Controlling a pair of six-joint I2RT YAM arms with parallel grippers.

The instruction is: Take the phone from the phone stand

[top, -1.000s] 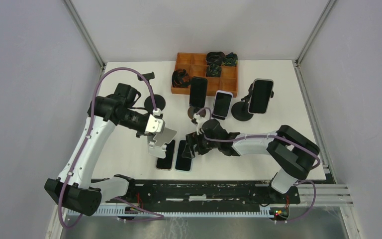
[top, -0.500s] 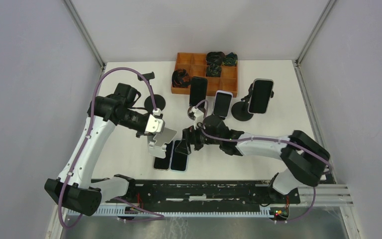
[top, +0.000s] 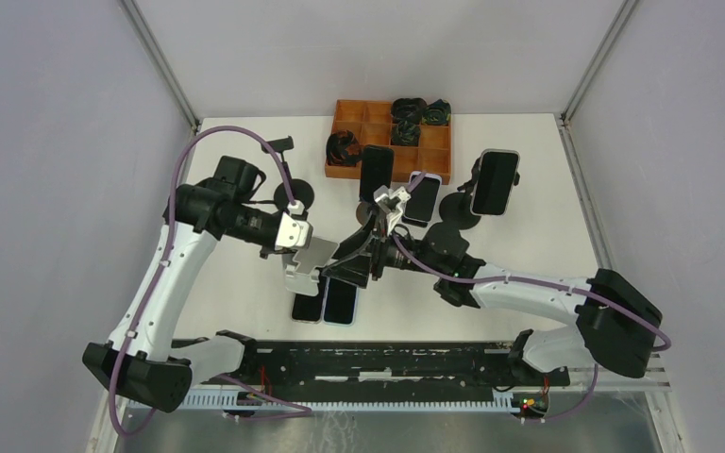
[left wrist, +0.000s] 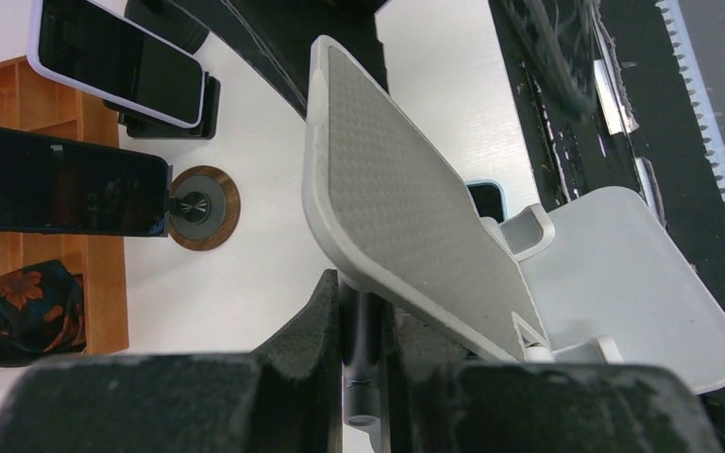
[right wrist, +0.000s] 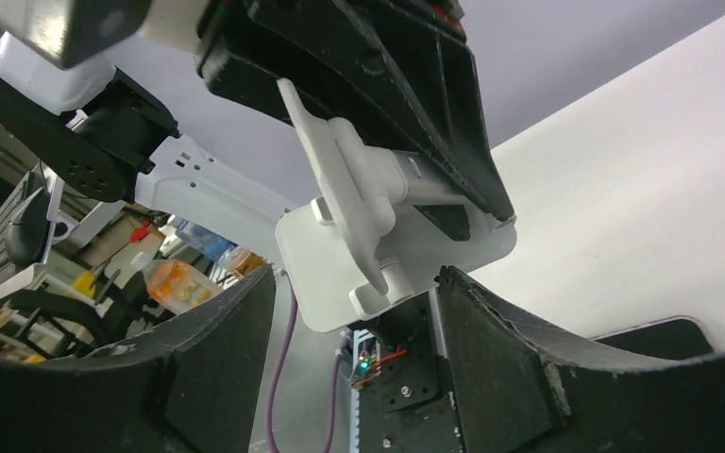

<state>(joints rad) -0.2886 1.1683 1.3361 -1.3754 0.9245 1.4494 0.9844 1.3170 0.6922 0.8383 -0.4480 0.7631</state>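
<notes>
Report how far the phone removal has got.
Done: the white stand clamped in the left fingers is empty, and two flat phones lie on the table beneath it. In hand: the right fingers hover open beside that stand, holding nothing. Left: three mounted phones wait near the orange tray.

Five phones (top: 495, 182), two lying flat, three on stands (top: 458, 209); one orange tray (top: 351, 118); two arms (top: 165, 274).

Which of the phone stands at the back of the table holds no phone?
The black stand at far left; the other three each carry a phone.
</notes>
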